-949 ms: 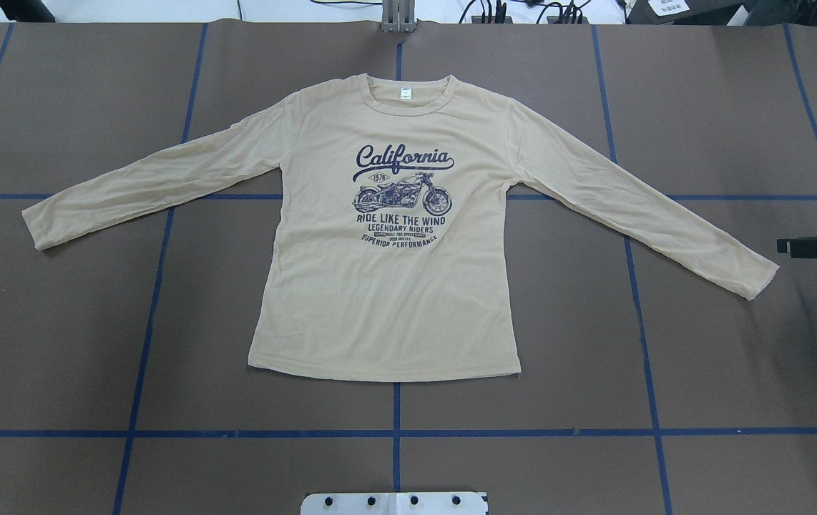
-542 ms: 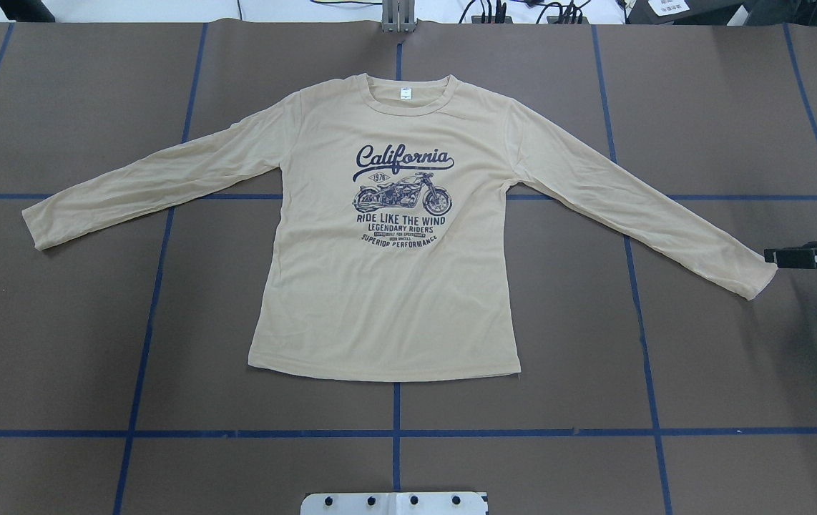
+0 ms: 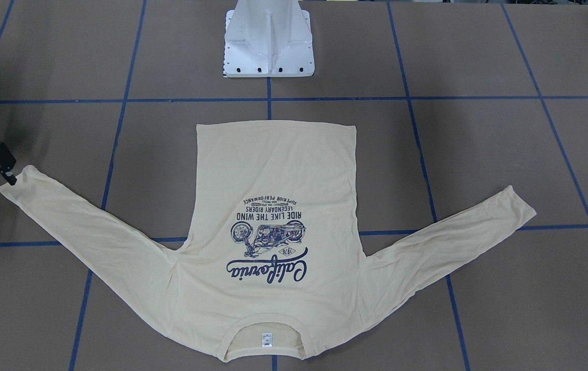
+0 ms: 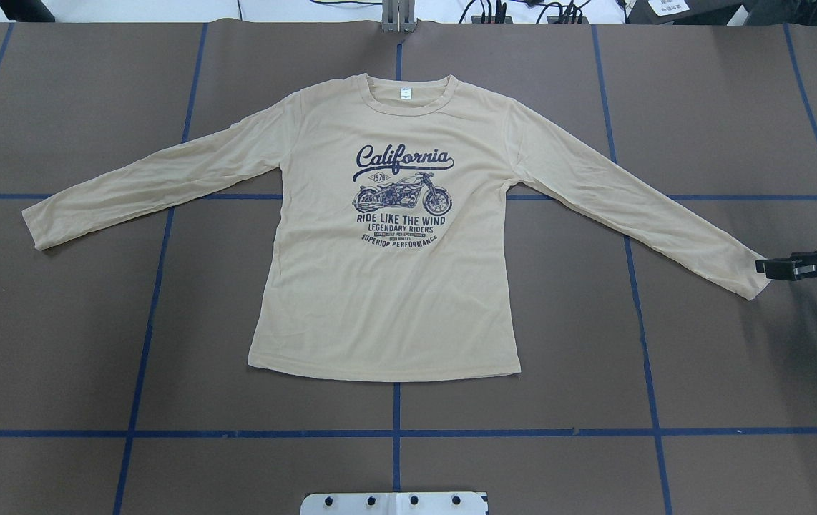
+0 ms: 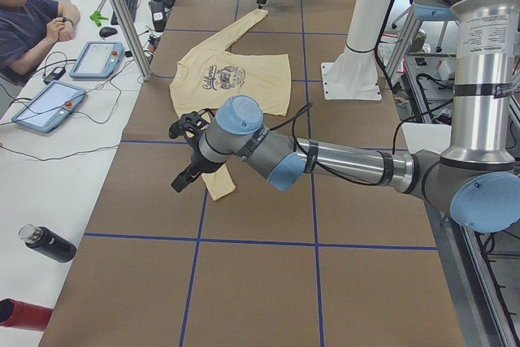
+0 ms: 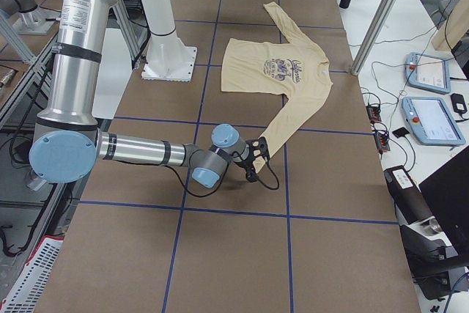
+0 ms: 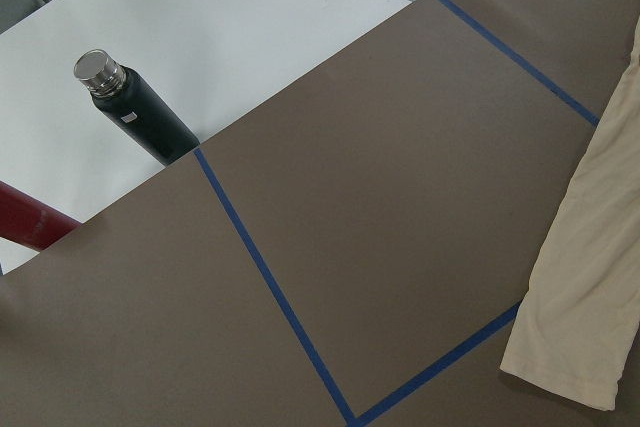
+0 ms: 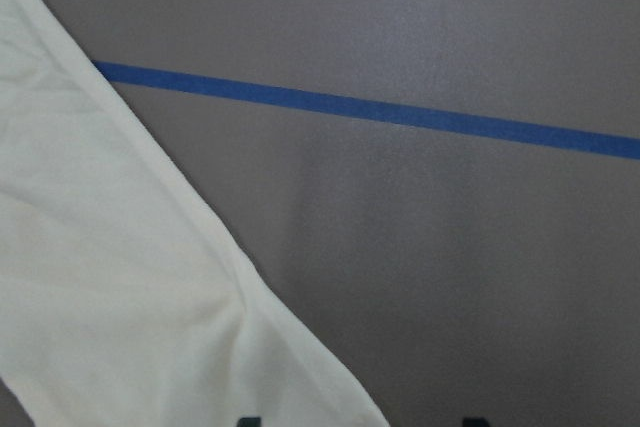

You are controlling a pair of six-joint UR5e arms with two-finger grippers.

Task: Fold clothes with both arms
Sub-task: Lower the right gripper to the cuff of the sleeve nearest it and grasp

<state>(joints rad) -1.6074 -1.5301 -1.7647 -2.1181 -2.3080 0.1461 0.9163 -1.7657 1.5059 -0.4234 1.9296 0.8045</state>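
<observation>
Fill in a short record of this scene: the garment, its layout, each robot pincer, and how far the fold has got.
garment: pale cream-yellow long-sleeved T-shirt with navy motorcycle print
layout: flat, print up, both sleeves spread, on brown table with blue tape grid
right pincer: closing, at the cuff of the sleeve on the robot's right
left pincer: held well above the table; open or shut cannot be told
fold: not yet begun
</observation>
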